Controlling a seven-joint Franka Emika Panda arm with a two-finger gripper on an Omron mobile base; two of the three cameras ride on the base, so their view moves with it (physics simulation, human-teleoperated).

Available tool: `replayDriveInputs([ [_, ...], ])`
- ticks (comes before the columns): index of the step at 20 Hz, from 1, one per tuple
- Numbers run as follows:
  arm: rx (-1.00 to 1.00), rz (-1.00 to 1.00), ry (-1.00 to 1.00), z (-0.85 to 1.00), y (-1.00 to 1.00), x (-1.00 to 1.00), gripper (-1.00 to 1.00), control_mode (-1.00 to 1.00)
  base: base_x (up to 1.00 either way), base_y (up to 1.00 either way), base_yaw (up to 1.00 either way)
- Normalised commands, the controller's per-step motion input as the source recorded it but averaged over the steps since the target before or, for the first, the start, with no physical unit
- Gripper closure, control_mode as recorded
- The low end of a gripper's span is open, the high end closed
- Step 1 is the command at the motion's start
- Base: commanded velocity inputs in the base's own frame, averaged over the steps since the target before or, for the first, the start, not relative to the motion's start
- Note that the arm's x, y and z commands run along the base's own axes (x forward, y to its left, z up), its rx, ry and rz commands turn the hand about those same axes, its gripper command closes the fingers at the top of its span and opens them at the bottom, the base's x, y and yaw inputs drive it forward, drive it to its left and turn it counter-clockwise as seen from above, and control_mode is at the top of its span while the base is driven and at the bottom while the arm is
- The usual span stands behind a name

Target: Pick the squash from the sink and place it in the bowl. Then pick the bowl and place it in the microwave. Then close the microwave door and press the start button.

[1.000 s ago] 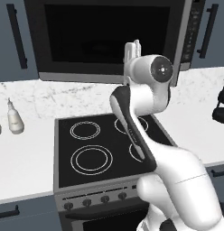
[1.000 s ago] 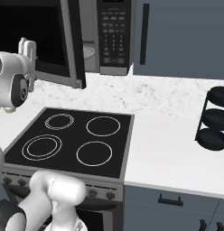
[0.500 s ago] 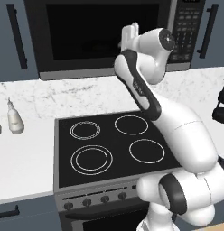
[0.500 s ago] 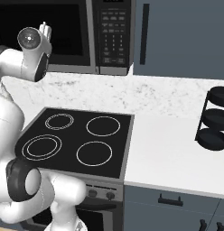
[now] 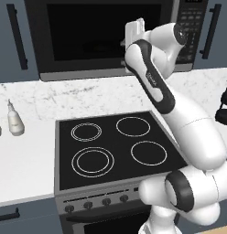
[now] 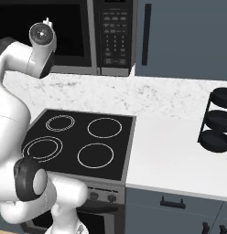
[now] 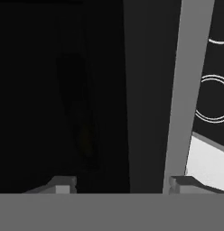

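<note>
Here, upper centre of the left base view, the gripper (image 5: 135,32) meets the rigid microwave door (image 5: 101,39); fingers spread, empty; push its flat front.

You get no readable text anywhere. Microwave (image 6: 83,36) button panel (image 6: 116,36), right of claw (image 5: 135,32), carries rows of pale marks, probably key labels, too small to read. Stove (image 5: 117,148) knobs below claw: no legible markings. No brands, numbers, signs.
</note>
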Motion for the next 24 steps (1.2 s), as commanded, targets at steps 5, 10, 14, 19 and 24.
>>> replayDriveInputs([
  [5, 0.05, 0.01, -0.11, -0.08, -0.47, -1.0, -1.0, -1.0, 0.0, 0.0, 0.0],
  [10, 0.16, 0.0, -0.05, 0.0, -0.93, -1.0, -1.0, -1.0, 0.0, 0.0, 0.0],
  [14, 0.22, 0.03, 0.0, -0.12, -1.0, -0.96, -1.0, -1.0, 0.0, 0.0, 0.0],
  [19, 0.16, 0.03, 0.0, -0.29, -0.95, -0.43, -1.0, -1.0, 0.0, 0.0, 0.0],
  [24, 0.01, 0.0, -0.02, -0.17, -0.59, 0.02, -1.0, -1.0, 0.0, 0.0, 0.0],
])
